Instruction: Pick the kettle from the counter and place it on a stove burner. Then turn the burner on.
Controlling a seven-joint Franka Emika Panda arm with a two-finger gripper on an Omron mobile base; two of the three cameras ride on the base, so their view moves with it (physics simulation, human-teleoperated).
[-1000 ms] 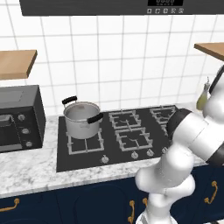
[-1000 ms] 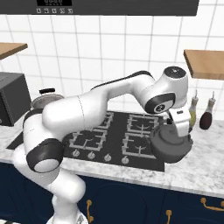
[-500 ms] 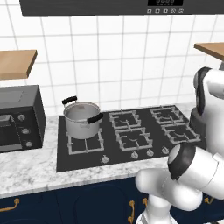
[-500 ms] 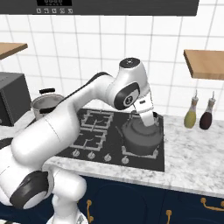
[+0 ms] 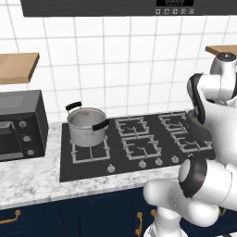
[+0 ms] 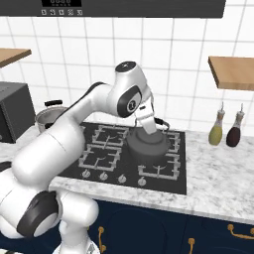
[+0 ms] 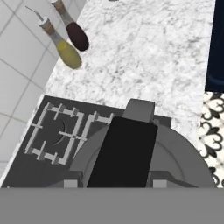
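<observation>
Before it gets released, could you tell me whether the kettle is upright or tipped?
Upright: the kettle hangs level under the gripper over the cooktop, handle on top.

The kettle [image 7: 175, 162] is sitting close under the camera, black handle [image 7: 122, 153] running across it, overlapping the cooktop [image 7: 57, 131]; two bottles [image 7: 72, 41] are standing beyond on the marble worktop [image 7: 144, 57].
</observation>
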